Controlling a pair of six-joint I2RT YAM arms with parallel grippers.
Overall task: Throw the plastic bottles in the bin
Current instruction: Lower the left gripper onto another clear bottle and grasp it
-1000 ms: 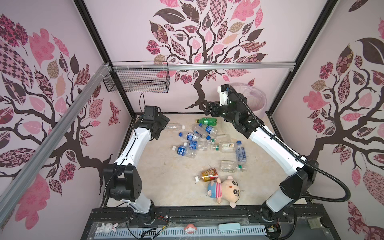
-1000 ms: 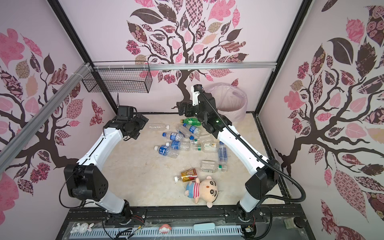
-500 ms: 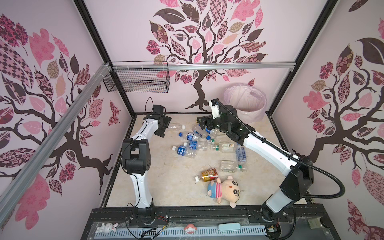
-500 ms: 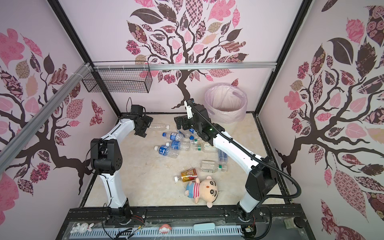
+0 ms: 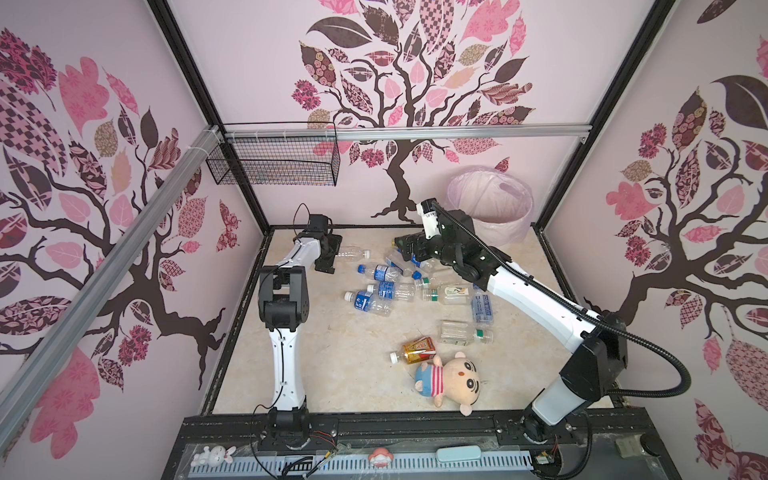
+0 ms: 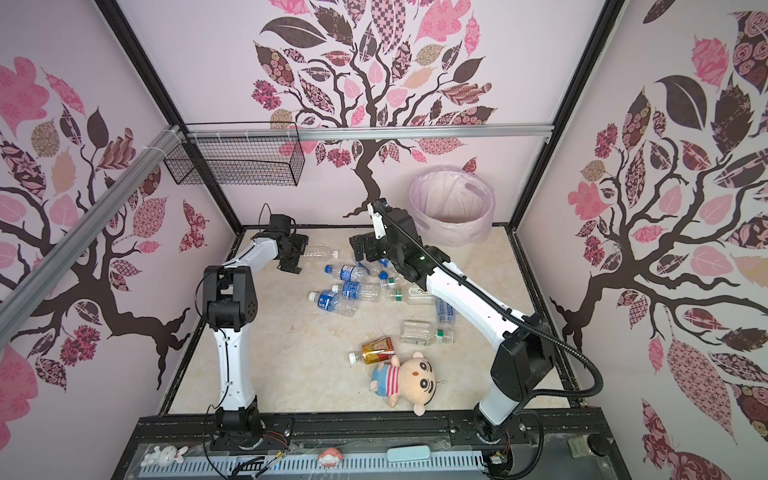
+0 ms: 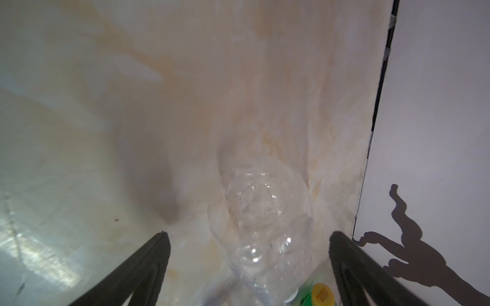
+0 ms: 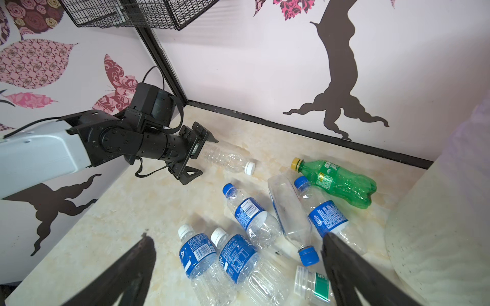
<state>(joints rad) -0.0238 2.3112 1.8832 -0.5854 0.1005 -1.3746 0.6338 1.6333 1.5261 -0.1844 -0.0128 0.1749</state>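
Several plastic bottles lie on the marble floor. My left gripper (image 5: pixel 332 254) (image 7: pixel 249 235) is open at the back left, its fingers on either side of the base of a clear unlabelled bottle (image 5: pixel 351 252) (image 7: pixel 265 206) without touching it. My right gripper (image 5: pixel 401 245) (image 8: pixel 236 237) hangs open above the pile of blue-labelled bottles (image 8: pixel 248 212) (image 5: pixel 384 273), holding nothing. A green bottle (image 8: pixel 342 182) lies behind the pile and is hidden in both top views. An amber bottle (image 5: pixel 417 349) lies near the front. The bin (image 5: pixel 511 232) (image 6: pixel 451 235) stands in the back right corner.
A plush doll (image 5: pixel 451 380) in a striped shirt lies at the front, beside the amber bottle. A black wire basket (image 5: pixel 274 162) hangs on the back wall at the left. The bin's side (image 8: pixel 437 212) is close to my right gripper. Walls close in three sides.
My left arm has dropped and reached to the back left, bringing its gripper around the clear bottle. My right gripper has come down a little but is still well above the pile.
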